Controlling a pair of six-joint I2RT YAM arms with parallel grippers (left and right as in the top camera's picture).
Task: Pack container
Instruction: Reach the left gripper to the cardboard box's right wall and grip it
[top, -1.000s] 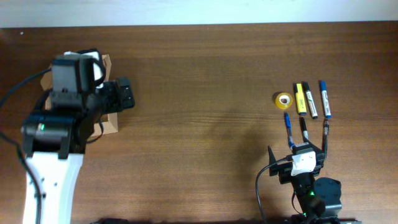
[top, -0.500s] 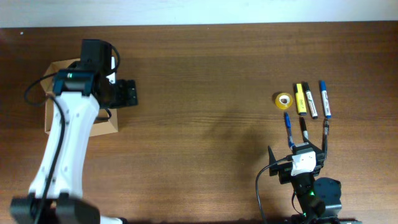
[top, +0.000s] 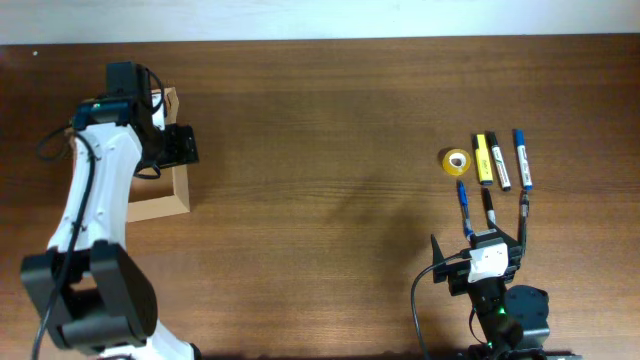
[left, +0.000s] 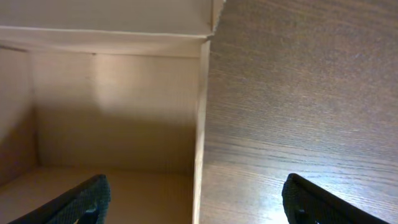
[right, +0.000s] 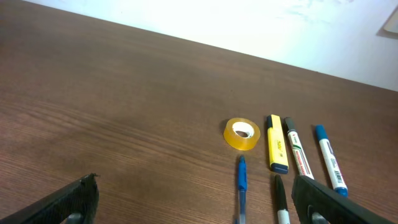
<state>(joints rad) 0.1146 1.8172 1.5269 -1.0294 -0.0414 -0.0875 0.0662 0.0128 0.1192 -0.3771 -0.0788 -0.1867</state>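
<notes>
The container, a tan cardboard box (top: 160, 203), lies open at the far left under my left arm. In the left wrist view I look into its bare inside (left: 112, 106). My left gripper (top: 183, 146) (left: 196, 199) is open and straddles the box's right wall, one finger over the inside and one over the table. My right gripper (top: 480, 245) (right: 196, 202) is open and empty at the front right. A blue pen (right: 241, 180) (top: 464, 208) and a black pen (right: 281, 202) (top: 488, 208) lie just ahead of it.
Beyond the pens lie a yellow tape roll (top: 456, 160) (right: 242, 134), a yellow highlighter (top: 483, 158) (right: 277, 149), a green-labelled marker (top: 499, 163) (right: 298, 152) and a blue marker (top: 522, 160) (right: 328, 163). The box's lid flap (top: 170, 100) stands at its far end.
My left arm has swung, and its gripper has come down over the box's right wall. The right arm and the pens have not moved.
</notes>
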